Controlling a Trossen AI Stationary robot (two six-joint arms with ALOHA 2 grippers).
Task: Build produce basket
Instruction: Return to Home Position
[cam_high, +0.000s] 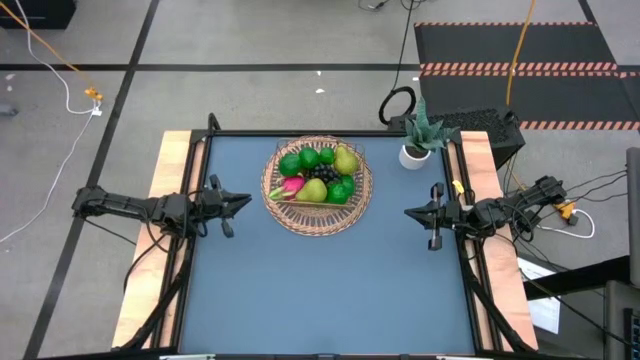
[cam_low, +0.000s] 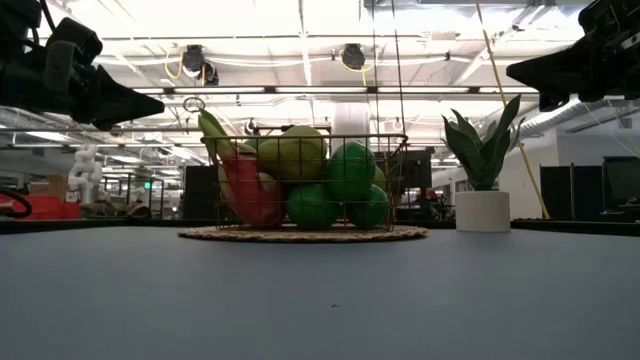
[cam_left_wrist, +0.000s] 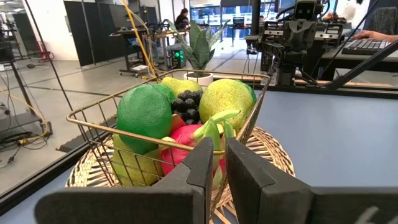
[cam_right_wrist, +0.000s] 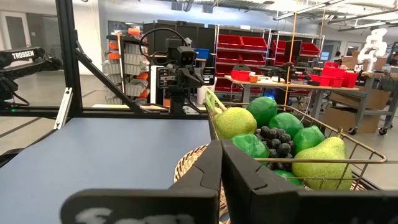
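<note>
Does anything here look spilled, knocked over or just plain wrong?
Nothing stands out. All the fruit sits inside the basket, none spilled; the basket rests level, and the potted plant stands upright at the far right corner. The left arm and right arm wait at either side of the table, jaws shut and empty.

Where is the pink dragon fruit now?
In the high view, the dragon fruit lies inside the basket, on its left side, beside a pear and the grapes.
</note>
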